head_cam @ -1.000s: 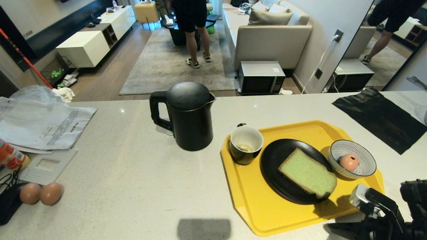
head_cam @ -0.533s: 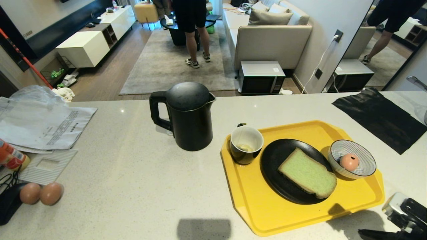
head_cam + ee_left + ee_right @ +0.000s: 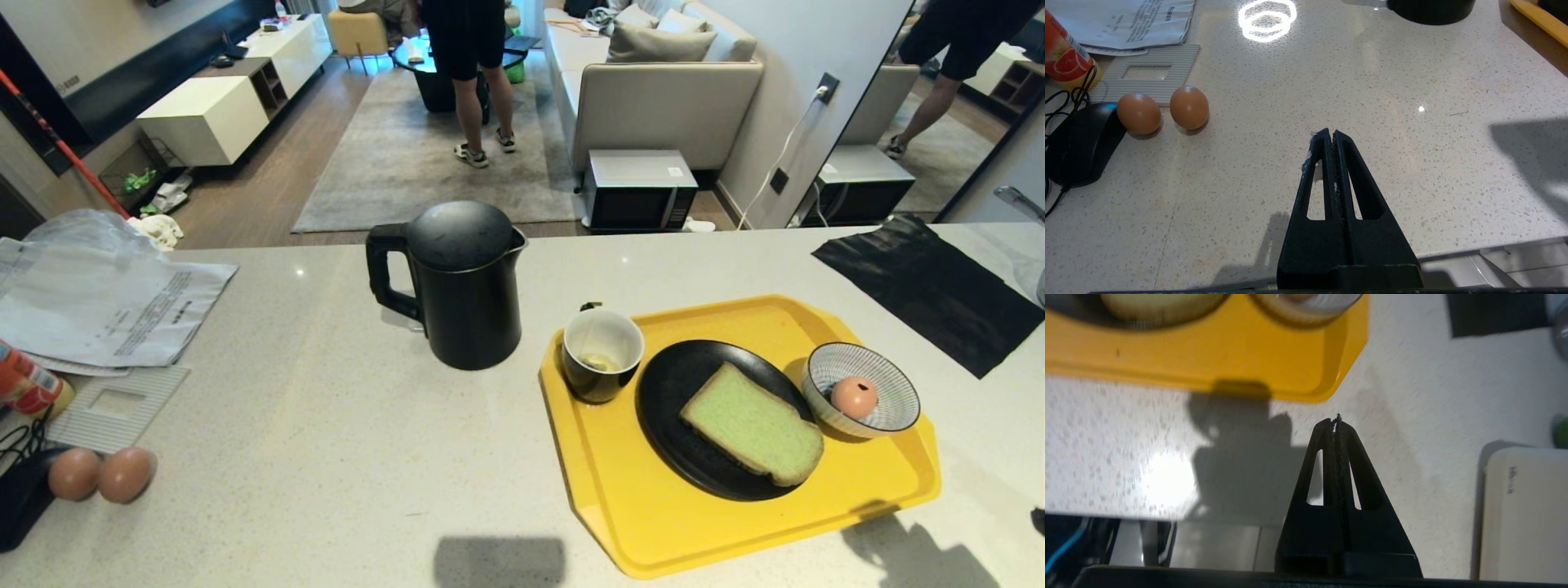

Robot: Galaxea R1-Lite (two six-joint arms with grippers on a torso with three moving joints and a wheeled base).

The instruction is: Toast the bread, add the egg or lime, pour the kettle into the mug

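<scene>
Yellow plastic is dominating the lower right of the head view, where the tray is lying on the pale speckled counter. The bread is being carried flat on a black plate at the tray's middle, the mug is standing upright at the tray's upper left corner, and the egg is being cradled in a striped bowl on the tray's right side. The kettle is seen upright just left of the tray, centre frame, handle turned left. Two brown eggs are resting at the lower left edge. In the wrist views, the left gripper is being held pinched tight and empty above bare counter, and the right gripper is likewise pressed closed on nothing, just beside the tray's corner.
</scene>
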